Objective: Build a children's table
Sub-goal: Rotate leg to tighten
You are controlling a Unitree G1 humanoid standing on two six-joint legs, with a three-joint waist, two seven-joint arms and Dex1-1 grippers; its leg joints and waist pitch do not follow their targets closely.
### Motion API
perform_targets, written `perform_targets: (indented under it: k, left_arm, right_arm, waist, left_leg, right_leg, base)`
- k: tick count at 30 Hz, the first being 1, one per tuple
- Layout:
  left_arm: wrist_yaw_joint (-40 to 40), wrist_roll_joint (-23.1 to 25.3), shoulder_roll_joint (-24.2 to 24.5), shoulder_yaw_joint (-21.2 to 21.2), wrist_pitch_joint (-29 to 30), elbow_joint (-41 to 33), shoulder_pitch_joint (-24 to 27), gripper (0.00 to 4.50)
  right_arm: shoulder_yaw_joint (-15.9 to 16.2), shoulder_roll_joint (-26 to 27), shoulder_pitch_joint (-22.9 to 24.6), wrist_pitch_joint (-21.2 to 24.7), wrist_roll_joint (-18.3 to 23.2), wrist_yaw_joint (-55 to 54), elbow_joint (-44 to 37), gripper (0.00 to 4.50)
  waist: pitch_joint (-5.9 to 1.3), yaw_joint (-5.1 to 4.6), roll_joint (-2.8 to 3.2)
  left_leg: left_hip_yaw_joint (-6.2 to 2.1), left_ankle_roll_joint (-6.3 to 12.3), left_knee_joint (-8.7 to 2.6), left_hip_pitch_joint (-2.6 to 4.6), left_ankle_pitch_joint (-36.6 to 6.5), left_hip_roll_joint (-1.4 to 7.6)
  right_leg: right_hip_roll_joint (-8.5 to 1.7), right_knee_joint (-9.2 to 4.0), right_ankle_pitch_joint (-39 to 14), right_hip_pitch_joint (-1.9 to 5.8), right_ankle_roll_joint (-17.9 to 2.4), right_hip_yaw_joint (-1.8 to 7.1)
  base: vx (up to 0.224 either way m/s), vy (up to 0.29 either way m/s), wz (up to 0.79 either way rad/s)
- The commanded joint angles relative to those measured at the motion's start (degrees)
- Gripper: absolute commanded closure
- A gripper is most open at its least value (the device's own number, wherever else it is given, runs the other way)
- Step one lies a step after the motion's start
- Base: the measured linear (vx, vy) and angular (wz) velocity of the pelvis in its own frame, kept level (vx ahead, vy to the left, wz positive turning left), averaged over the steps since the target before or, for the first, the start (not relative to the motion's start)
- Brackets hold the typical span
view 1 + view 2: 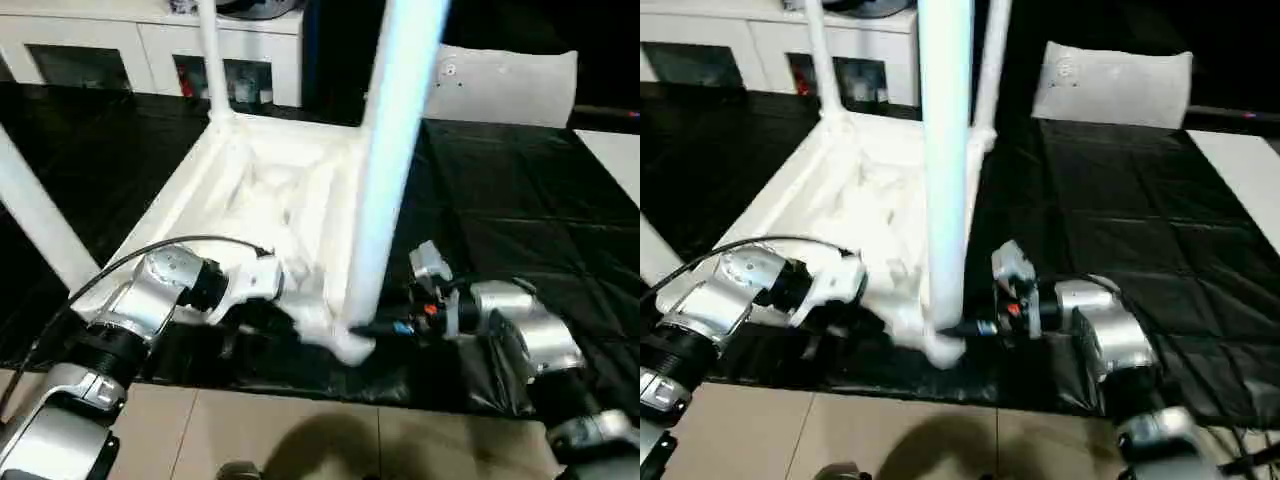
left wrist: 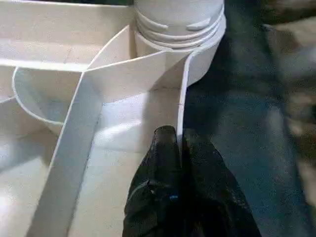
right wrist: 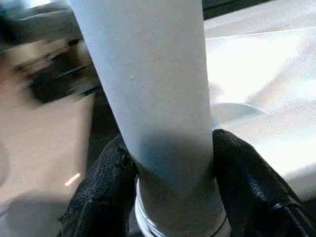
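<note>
White plastic, the children's table [image 1: 262, 190] lies upside down on the black desk [image 1: 520, 220], left fingers [image 2: 165, 163] pinching its rim wall, right fingers [image 3: 247, 177] clasping the nearest leg [image 1: 385, 160] (probably best twisted upright, steadily) beside its corner socket [image 2: 190, 37].

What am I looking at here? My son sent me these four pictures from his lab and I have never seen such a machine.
It is a humanoid robot putting together a children's table, which lies upside down on a black-covered work table. The two wide pictures come from cameras in its head, looking down over its silver forearms. The other two come from cameras on its wrists, looking along its black fingers. The left gripper is shut on a thin wall of the tabletop's ribbed underside, steadying it. The right gripper is closed around the nearest leg, just above the corner socket where the leg's threaded end sits. Other legs already stand up from their corners. A white cabinet stands behind.
</note>
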Motion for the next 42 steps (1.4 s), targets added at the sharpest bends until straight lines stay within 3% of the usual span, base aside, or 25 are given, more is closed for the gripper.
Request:
perform_targets:
  k: [1, 4, 6, 7, 9, 10, 12, 16, 17, 18, 19, 21, 22, 23, 26, 30, 34, 39, 42]
  left_arm:
    - [5.8, -1.6, -5.0, -0.1, 2.8, -1.0, -0.8, 4.50]
    - [12.3, -1.4, -8.6, 1.3, 7.0, -1.0, -1.2, 4.50]
    - [17.0, -0.9, -10.8, 2.4, 9.8, -1.1, -1.6, 4.50]
    - [19.6, -0.6, -11.9, 3.0, 10.8, -0.9, -1.9, 4.50]
    - [21.9, -0.2, -12.8, 3.6, 12.0, -1.1, -2.1, 4.50]
    - [26.1, 0.2, -14.7, 4.8, 14.1, -1.5, -2.6, 4.50]
    - [31.6, 0.9, -17.1, 6.3, 16.9, -2.5, -2.9, 4.50]
    - [35.1, 1.2, -18.6, 7.2, 18.3, -3.7, -2.5, 4.50]
    - [35.4, 1.1, -18.9, 7.3, 18.3, -4.1, -2.2, 4.50]
    - [35.4, 1.1, -18.9, 7.1, 18.7, -5.0, -1.8, 4.50]
    - [35.4, 1.1, -18.9, 7.1, 18.7, -5.0, -1.8, 4.50]
    - [34.2, 1.3, -18.2, 6.3, 18.4, -5.7, -1.2, 4.50]
    - [33.2, 1.4, -17.6, 5.8, 17.5, -5.8, -1.0, 4.50]
    - [32.5, 1.8, -17.2, 5.5, 17.1, -6.1, -0.7, 4.50]
    - [27.9, 2.2, -14.0, 3.9, 16.6, -7.3, 0.4, 4.50]
    - [23.0, 1.9, -10.6, 2.8, 14.0, -7.7, 1.1, 4.50]
    - [13.7, 0.9, -6.2, 0.9, 8.4, -7.3, 2.0, 4.50]
    - [6.3, 0.7, -2.4, -1.4, 2.4, -5.7, 1.9, 4.50]
    - [2.5, -0.6, -1.3, -1.5, 1.1, -5.6, 1.7, 4.50]
  right_arm:
    - [1.6, 4.1, -0.8, 2.6, 1.3, -4.3, -1.9, 2.50]
    - [1.6, 7.5, -1.1, 3.5, -1.5, -12.3, -1.6, 2.50]
    - [1.5, 9.8, -1.3, 4.4, -3.7, -18.1, -1.4, 2.50]
    - [1.2, 11.0, -1.7, 4.6, -4.7, -21.4, -0.8, 2.50]
    - [0.8, 12.1, -2.1, 5.0, -5.5, -24.6, -0.3, 2.51]
    - [0.3, 14.0, -3.2, 5.3, -6.9, -29.8, 1.1, 2.51]
    - [-0.4, 16.6, -4.8, 5.9, -8.4, -36.8, 3.1, 2.51]
    - [-0.7, 18.1, -5.8, 5.5, -9.6, -41.1, 4.4, 2.51]
    - [-0.7, 18.4, -5.8, 4.9, -9.7, -41.2, 4.5, 1.98]
    - [-1.3, 19.2, -5.6, 4.4, -9.4, -41.5, 4.1, 1.84]
    - [-1.3, 19.2, -5.6, 4.4, -9.4, -41.5, 4.1, 1.84]
    - [-1.7, 19.5, -5.2, 4.3, -9.1, -40.9, 3.1, 1.82]
    - [-1.8, 19.2, -4.9, 4.1, -8.8, -40.1, 2.6, 1.45]
    - [-1.8, 19.0, -4.8, 3.7, -8.7, -39.7, 2.3, 1.45]
    - [-1.9, 15.4, -3.6, 1.1, -7.4, -35.1, 0.3, 1.18]
    - [-1.7, 10.7, -2.3, -1.0, -7.1, -29.0, -1.1, 0.87]
    - [-0.9, 3.5, -1.3, -3.1, -6.6, -18.4, -1.7, 0.48]
    - [-0.4, -1.4, -1.6, -4.3, -5.3, -9.0, -1.2, 0.05]
    - [0.7, -3.6, -2.0, -5.3, -4.9, -4.0, -0.7, 0.05]
  waist:
    - [-2.97, -0.61, -0.32]
    - [-2.82, -1.87, -0.29]
    - [-3.04, -2.75, -0.18]
    - [-2.85, -3.28, -0.06]
    - [-2.97, -3.57, -0.28]
    - [-2.83, -3.59, 0.08]
    - [-2.79, -4.07, 0.05]
    - [-2.91, -4.32, 0.19]
    - [-3.07, -4.18, 0.17]
    - [-3.14, -4.05, -0.16]
    - [-3.19, -3.96, -0.12]
    - [-3.42, -3.76, -0.09]
    - [-3.45, -3.66, -0.06]
    - [-3.45, -3.66, -0.06]
    - [-3.71, -3.44, 0.09]
    - [-4.05, -3.38, 0.14]
    - [-3.80, -3.13, 0.23]
    - [-3.62, -2.04, 0.32]
    - [-3.70, -1.08, 0.30]
  left_leg:
    - [0.10, -0.02, -4.52, -0.55, -16.0, 0.05]
    - [-0.04, 0.34, -4.46, -0.45, -17.4, -0.04]
    - [-0.23, 1.13, -4.47, -0.46, -17.5, -0.25]
    - [-0.19, 1.21, -4.55, -0.36, -17.5, -0.18]
    - [-0.12, 1.96, -4.38, -0.07, -17.7, -0.45]
    - [-0.14, 2.10, -4.48, -0.09, -17.8, -0.41]
    - [-0.13, 1.73, -4.45, 0.07, -18.2, -0.39]
    - [-0.09, 2.46, -4.44, 0.08, -18.0, -0.49]
    - [-0.06, 2.82, -4.58, -0.11, -17.0, -0.43]
    - [0.12, 3.21, -4.65, -0.17, -15.7, -0.28]
    - [0.14, 3.41, -4.70, -0.28, -14.9, -0.31]
    - [0.24, 3.97, -4.79, -0.67, -11.4, -0.17]
    - [0.35, 4.12, -4.77, -0.58, -10.3, -0.11]
    - [0.35, 4.12, -4.77, -0.58, -10.3, -0.11]
    - [0.35, 4.86, -4.78, -0.73, -8.3, 0.01]
    - [0.50, 6.59, -4.35, -0.97, -3.9, 0.13]
    - [0.64, 6.62, -4.40, -0.76, -6.6, 0.21]
    - [0.69, 5.37, -4.61, -0.31, -9.5, 0.49]
    - [0.79, 4.83, -4.57, -0.07, -8.8, 0.63]
  right_leg:
    - [-3.46, -6.25, -35.8, 3.44, -1.8, 1.84]
    - [-3.33, -6.85, -36.6, 3.34, -0.8, 1.54]
    - [-3.38, -7.24, -35.7, 3.59, -0.9, 1.15]
    - [-3.24, -7.15, -34.7, 3.23, -1.6, 1.33]
    - [-3.18, -7.26, -34.7, 3.14, -1.9, 1.35]
    - [-3.19, -7.23, -34.5, 3.02, -2.1, 1.47]
    - [-3.04, -7.26, -34.6, 2.95, -2.5, 1.33]
    - [-3.04, -7.38, -33.6, 2.93, -2.4, 1.47]
    - [-3.02, -7.09, -31.7, 3.12, -2.9, 1.71]
    - [-3.00, -6.77, -29.4, 3.14, -3.6, 2.02]
    - [-3.01, -6.53, -28.4, 3.26, -4.1, 2.13]
    - [-2.95, -5.71, -23.2, 3.68, -5.7, 2.50]
    - [-2.93, -5.42, -21.3, 3.67, -6.6, 2.62]
    - [-2.93, -5.42, -21.3, 3.67, -6.6, 2.62]
    - [-2.96, -4.80, -17.0, 4.19, -8.2, 2.80]
    - [-2.70, -3.59, -7.8, 4.31, -11.5, 3.05]
    - [-2.83, -3.99, -10.7, 4.16, -12.0, 3.04]
    - [-2.92, -4.43, -15.2, 3.89, -10.7, 3.11]
    - [-2.89, -4.17, -14.4, 3.76, -11.1, 3.17]
  base:
    - [0.000, 0.000, 0.00]
    - [0.000, 0.000, 0.00]
    - [0.000, 0.000, 0.00]
    - [0.000, 0.000, 0.00]
    - [0.000, 0.000, 0.00]
    - [0.000, 0.000, 0.00]
    - [0.000, 0.000, 0.00]
    - [0.000, 0.000, 0.00]
    - [0.000, 0.000, 0.00]
    - [0.000, 0.000, 0.00]
    - [0.000, 0.000, 0.00]
    - [0.000, 0.000, 0.00]
    - [0.000, 0.000, 0.00]
    - [0.000, 0.000, 0.00]
    - [0.000, 0.000, 0.00]
    - [0.000, 0.000, 0.00]
    - [0.000, 0.000, 0.00]
    - [0.000, 0.000, 0.00]
    - [0.000, 0.000, 0.00]
